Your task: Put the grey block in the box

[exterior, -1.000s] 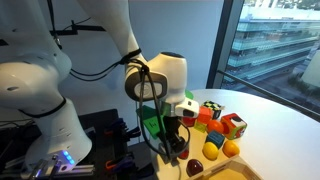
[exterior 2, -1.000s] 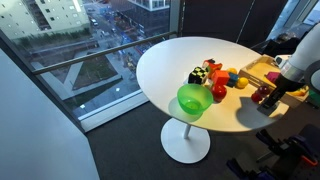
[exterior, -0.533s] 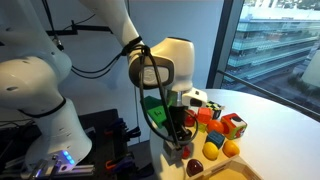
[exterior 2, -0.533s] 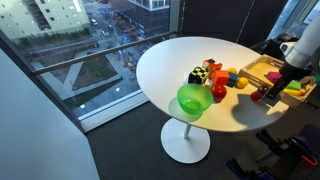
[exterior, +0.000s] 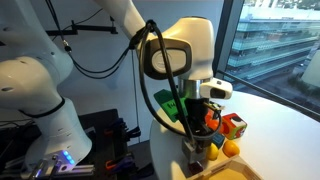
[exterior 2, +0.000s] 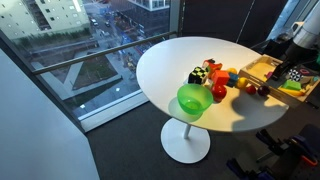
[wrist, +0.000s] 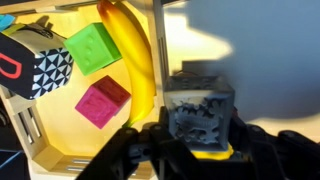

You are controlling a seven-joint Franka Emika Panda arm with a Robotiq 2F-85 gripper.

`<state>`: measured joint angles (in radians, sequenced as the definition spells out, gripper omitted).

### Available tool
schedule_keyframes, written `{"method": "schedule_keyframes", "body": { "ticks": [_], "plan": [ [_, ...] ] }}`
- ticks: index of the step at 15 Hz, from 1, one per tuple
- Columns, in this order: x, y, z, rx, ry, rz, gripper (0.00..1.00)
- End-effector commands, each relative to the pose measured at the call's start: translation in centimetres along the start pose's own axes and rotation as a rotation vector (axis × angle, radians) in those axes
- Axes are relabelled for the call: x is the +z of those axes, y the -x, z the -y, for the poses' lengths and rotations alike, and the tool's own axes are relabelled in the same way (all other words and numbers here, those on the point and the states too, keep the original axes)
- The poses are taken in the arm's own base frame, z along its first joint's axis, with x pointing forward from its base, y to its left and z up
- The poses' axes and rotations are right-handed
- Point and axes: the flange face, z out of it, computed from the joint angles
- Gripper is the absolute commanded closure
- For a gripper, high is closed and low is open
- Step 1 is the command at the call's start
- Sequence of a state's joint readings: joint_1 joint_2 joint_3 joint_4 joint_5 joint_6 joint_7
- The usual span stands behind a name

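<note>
In the wrist view my gripper point(wrist: 200, 150) is shut on the grey block point(wrist: 200, 105), a dull-grey cube held between both fingers. It hangs beside the open beige box point(wrist: 72, 140), above the table. In both exterior views the gripper point(exterior: 196, 150) point(exterior 2: 293, 72) is beside the box point(exterior: 232, 173) point(exterior 2: 262, 68) at the table's edge. The block is hard to make out in the second exterior view, but can be seen between the fingertips in the first.
In the box lie a banana point(wrist: 128, 50), a green cube point(wrist: 92, 47), a pink cube point(wrist: 102, 103) and a black-and-white patterned cube point(wrist: 40, 68). On the white round table point(exterior 2: 170, 70) stand a green bowl point(exterior 2: 194, 100), patterned cubes point(exterior 2: 207, 70) and toy fruits point(exterior: 226, 148).
The arm has risen and swung from beside the toys to beside the box, carrying the grey block with it.
</note>
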<state>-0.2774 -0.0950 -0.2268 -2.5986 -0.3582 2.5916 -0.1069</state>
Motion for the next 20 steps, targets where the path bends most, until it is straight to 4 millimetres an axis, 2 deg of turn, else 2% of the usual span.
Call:
{"method": "schedule_keyframes", "body": {
  "ticks": [1,8,14,15,16,18,20],
  "plan": [
    [0.3,-1.9,-2.6,0.082,0.055,0.011,0.7],
    [2.6,-4.9,-6.4,0.219,0.123,0.04,0.7],
    [4.2,-7.6,-8.4,0.327,0.165,0.074,0.7],
    [4.3,-7.8,-8.5,0.335,0.171,0.081,0.66],
    [4.4,-8.1,-8.5,0.341,0.175,0.087,0.2],
    [4.4,-8.3,-8.3,0.337,0.176,0.096,0.2],
    [4.0,-8.4,-7.9,0.322,0.18,0.099,0.04]
  ]
}}
